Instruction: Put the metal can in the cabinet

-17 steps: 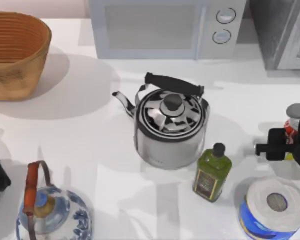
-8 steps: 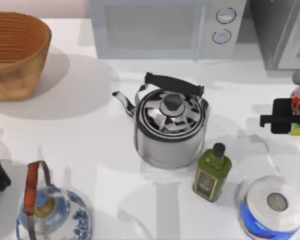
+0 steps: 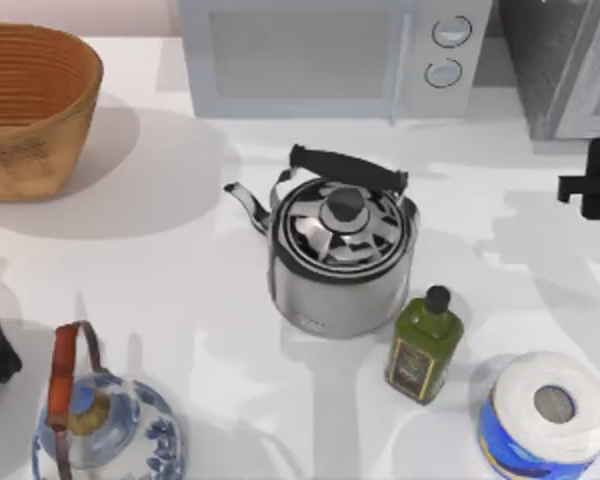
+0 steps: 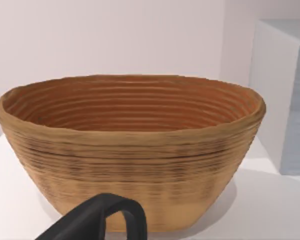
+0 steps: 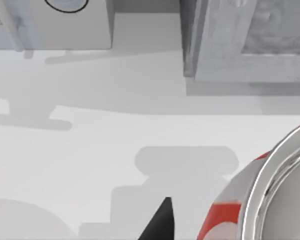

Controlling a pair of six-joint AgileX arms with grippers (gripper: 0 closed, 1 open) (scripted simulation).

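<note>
Our right gripper (image 3: 592,188) sits at the right edge of the top view, just in front of the grey cabinet (image 3: 565,65) that stands at the back right corner of the tabletop (image 3: 160,260). In the right wrist view the metal can (image 5: 270,195) is close to the camera, its silver rim and red and white side showing, with one dark fingertip (image 5: 160,222) of our gripper just beside it; the cabinet's front lies beyond it. The fingers are clamped on the can.

Our left arm is parked at the left edge of the tabletop, and its wrist view looks at the woven basket (image 4: 130,150) at the back left, with a dark part of our left gripper (image 4: 97,220) low in front of it; we cannot tell its opening.

A steel kettle (image 3: 342,255) stands in the middle, a green oil bottle (image 3: 423,347) just beside it on the right, a paper roll (image 3: 545,412) near the front right corner, and a microwave (image 3: 330,55) at the back.
</note>
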